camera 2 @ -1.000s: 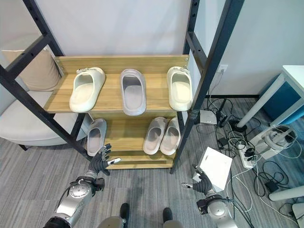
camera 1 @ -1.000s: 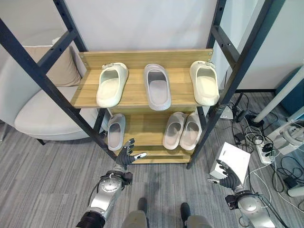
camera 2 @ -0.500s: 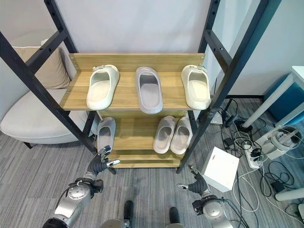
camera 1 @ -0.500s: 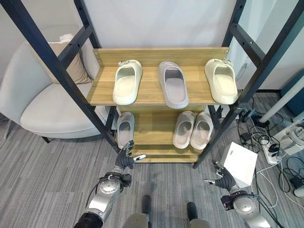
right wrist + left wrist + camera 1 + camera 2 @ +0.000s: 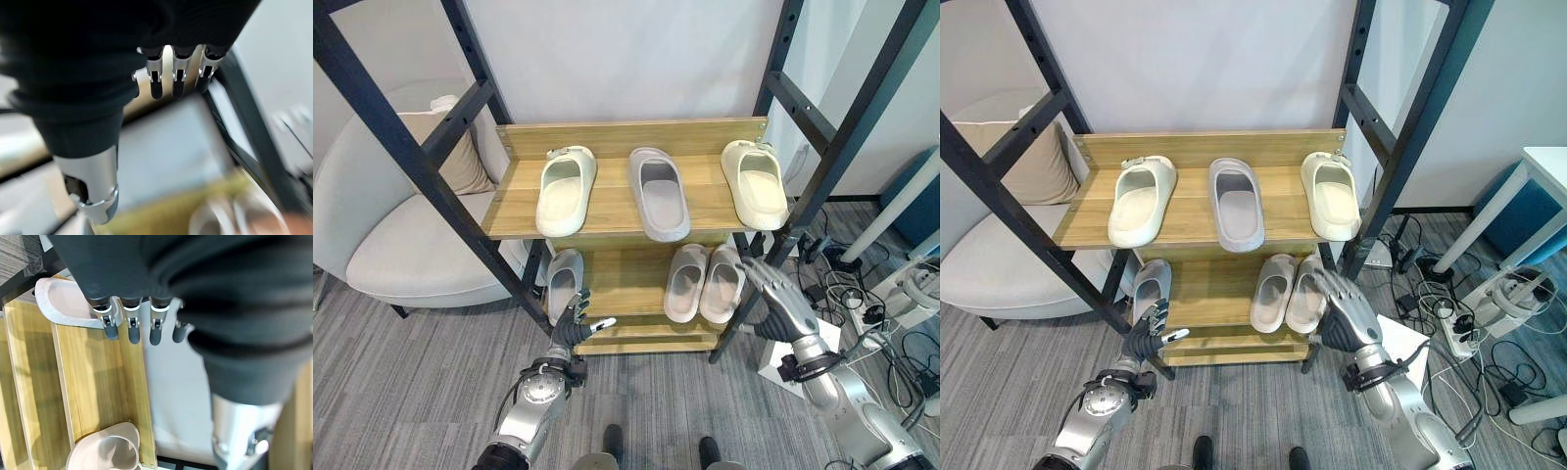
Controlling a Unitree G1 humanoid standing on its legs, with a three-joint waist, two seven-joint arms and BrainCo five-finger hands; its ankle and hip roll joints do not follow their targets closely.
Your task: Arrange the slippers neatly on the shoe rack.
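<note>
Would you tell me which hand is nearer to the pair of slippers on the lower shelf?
The right hand: it is raised just beside the pair of slippers, at their right edge. The left hand hangs low, near the single grey slipper.

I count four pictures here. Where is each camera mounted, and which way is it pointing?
Left eye view: on the head, looking down at the shoe rack; left hand and right hand show.
Right eye view: beside it, same scene, slightly offset.
Left wrist view: on the left wrist, along its straight fingers to the lower shelf and a grey slipper.
Right wrist view: on the right wrist, past straight fingers toward the blurred rack.
Shared: the rack.
</note>
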